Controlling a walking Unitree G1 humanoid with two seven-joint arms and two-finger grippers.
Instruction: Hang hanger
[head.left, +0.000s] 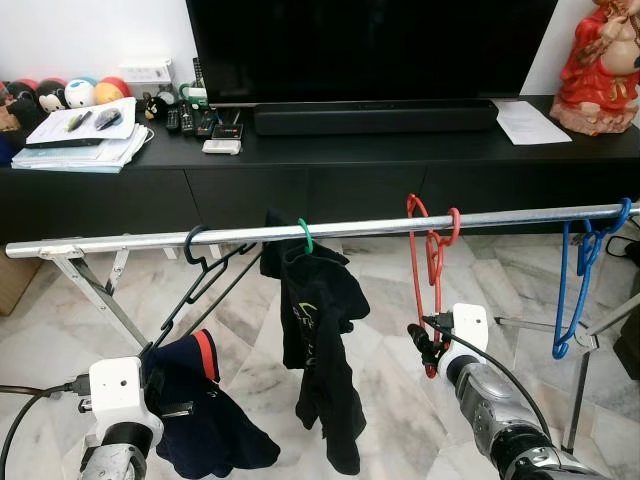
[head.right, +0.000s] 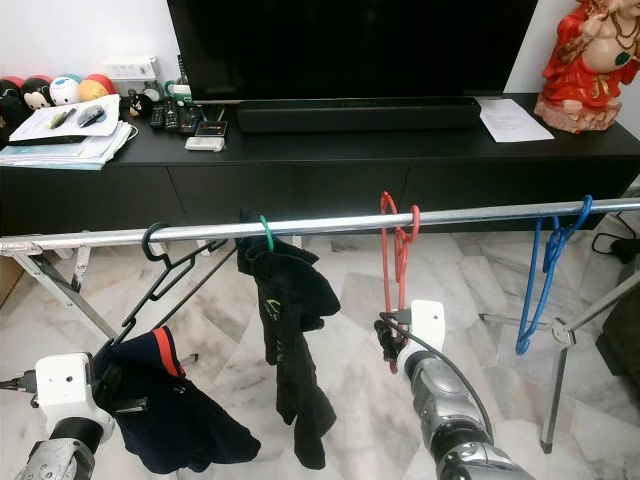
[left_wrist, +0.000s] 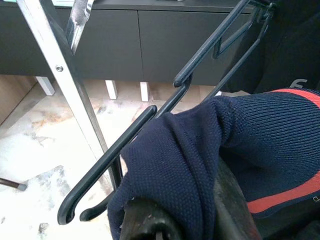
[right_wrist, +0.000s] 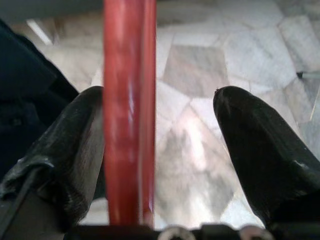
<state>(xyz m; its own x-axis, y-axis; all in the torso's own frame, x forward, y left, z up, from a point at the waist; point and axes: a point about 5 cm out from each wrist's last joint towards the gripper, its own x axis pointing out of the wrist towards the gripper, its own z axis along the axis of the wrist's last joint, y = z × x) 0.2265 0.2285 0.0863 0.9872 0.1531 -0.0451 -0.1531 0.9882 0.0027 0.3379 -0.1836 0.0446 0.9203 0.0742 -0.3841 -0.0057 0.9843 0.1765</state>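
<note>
Over pale marble floor (head.left: 250, 330), before a black TV console (head.left: 300, 180), the red hanger (head.left: 432, 262) hangs on the metal rail (head.left: 350, 228), between the right gripper's (head.left: 427, 347) parted fingers; the left gripper (left_wrist: 185, 220) clutches a navy garment (head.left: 205, 415).

Rail before the cabinet

A rail (head.left: 330, 230) is set across before a cabinet (head.left: 300, 160). From left to right, a hanger (head.left: 205, 270), a hung garment (head.left: 315, 330), a second hanger (head.left: 432, 270) and a third hanger (head.left: 575, 290) are hooked on it.
</note>
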